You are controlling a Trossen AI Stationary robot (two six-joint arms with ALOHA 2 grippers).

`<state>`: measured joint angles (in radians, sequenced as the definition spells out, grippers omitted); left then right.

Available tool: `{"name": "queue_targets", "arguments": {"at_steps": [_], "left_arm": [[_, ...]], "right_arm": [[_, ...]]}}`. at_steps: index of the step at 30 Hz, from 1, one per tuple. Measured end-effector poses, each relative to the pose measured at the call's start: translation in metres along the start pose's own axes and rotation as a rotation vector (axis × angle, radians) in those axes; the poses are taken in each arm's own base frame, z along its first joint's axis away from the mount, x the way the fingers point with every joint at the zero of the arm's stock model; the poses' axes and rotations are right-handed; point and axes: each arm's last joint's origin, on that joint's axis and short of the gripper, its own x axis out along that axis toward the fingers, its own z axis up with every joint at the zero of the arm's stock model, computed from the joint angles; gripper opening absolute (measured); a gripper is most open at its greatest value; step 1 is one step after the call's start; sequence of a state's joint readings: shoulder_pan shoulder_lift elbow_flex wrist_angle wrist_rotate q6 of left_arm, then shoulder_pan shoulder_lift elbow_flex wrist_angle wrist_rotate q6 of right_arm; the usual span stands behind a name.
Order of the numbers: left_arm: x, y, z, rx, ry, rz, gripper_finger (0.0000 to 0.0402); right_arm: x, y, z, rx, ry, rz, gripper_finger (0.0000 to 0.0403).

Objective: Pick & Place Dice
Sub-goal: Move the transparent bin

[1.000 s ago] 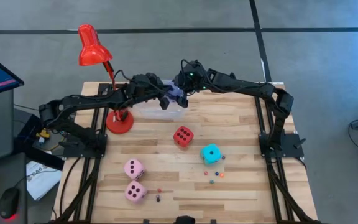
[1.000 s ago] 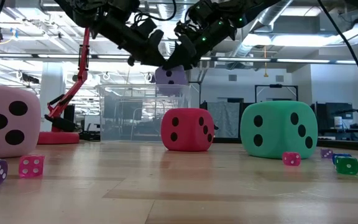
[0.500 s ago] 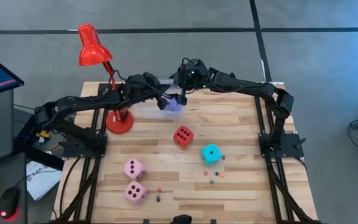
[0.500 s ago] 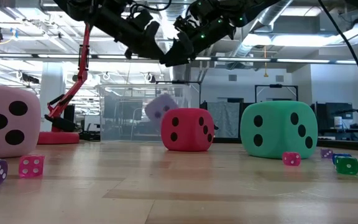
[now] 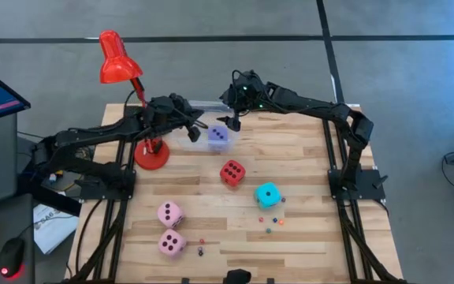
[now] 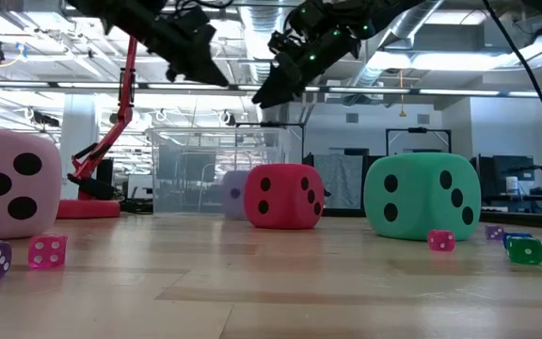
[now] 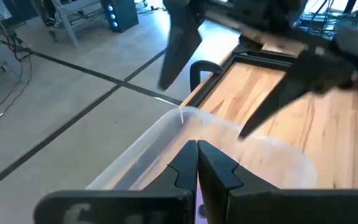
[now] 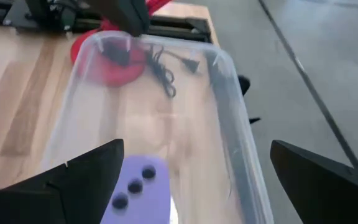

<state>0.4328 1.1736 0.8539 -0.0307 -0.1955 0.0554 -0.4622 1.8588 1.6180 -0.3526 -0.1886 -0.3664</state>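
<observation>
While both dark arms reach toward the far edge of the pale wooden plank table [image 5: 290, 237], we see the big soft lavender die with dark pips [image 5: 217, 136] lying inside a clear rectangular plastic bin [image 5: 181, 136] at about twelve o'clock on the tabletop. Our right gripper [image 5: 232, 115] hangs just above the bin, at roughly one o'clock from the lavender die, with its two dark fingers [image 8: 82, 174] spread wide and nothing between them; its wrist camera looks at a slant on the die in the bin. Our left gripper [image 5: 198, 132] hovers at the bin's other end, at about nine o'clock from the die, its fingers [image 7: 185, 165] pressed together and holding nothing.

At the table's centre sits a big soft red die with dark pips [image 5: 232, 172], and a big soft cyan die with dark pips [image 5: 268, 194] rests at about four o'clock from it. Two big soft pink dice with dark pips [image 5: 170, 213] lie close together at about seven o'clock on the table. Several tiny coloured dice [image 6: 525, 250] are scattered near the cyan die and toward the near edge. A red desk lamp with a round base [image 5: 152, 155] stands at about ten o'clock, beside the bin
</observation>
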Motion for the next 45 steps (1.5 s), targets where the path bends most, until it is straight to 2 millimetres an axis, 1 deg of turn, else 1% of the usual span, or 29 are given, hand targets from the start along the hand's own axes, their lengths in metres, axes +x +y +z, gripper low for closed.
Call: {"name": "queue_targets", "arguments": {"at_steps": [2, 10, 12, 18, 23, 27, 34, 37, 39, 45], "left_arm": [[-0.008, 0.001, -0.005, -0.008, -0.009, 0.001, 0.0], [-0.046, 0.006, -0.031, -0.017, -0.056, -0.003, 0.0], [-0.055, 0.007, -0.037, -0.02, -0.078, -0.014, 0.0], [-0.075, 0.007, -0.055, -0.022, -0.119, -0.045, 0.0], [-0.081, 0.005, -0.065, -0.019, -0.134, -0.071, 0.0], [-0.082, 0.003, -0.071, -0.013, -0.126, -0.083, 0.0], [-0.082, 0.0, -0.073, -0.009, -0.123, -0.099, 0.0], [-0.082, 0.0, -0.073, -0.008, -0.123, -0.105, 0.0], [-0.082, 0.0, -0.073, -0.008, -0.124, -0.105, 0.0], [-0.082, 0.0, -0.073, -0.008, -0.124, -0.105, 0.0]], "right_arm": [[-0.008, 0.0, 0.004, -0.001, -0.007, -0.001, 0.04], [-0.052, 0.003, 0.015, 0.005, 0.013, 0.003, 0.04], [-0.061, 0.004, 0.016, 0.007, 0.02, 0.005, 0.04], [-0.075, 0.008, 0.007, 0.051, 0.06, 0.015, 0.04], [-0.089, 0.015, -0.007, 0.117, 0.1, 0.017, 0.04], [-0.106, 0.022, -0.017, 0.176, 0.096, 0.011, 0.04], [-0.137, 0.037, -0.04, 0.296, 0.094, 0.0, 0.04], [-0.143, 0.041, -0.048, 0.325, 0.099, -0.001, 0.04], [-0.146, 0.042, -0.048, 0.327, 0.093, -0.002, 0.04], [-0.141, 0.042, -0.045, 0.349, 0.059, -0.005, 0.04]]}}
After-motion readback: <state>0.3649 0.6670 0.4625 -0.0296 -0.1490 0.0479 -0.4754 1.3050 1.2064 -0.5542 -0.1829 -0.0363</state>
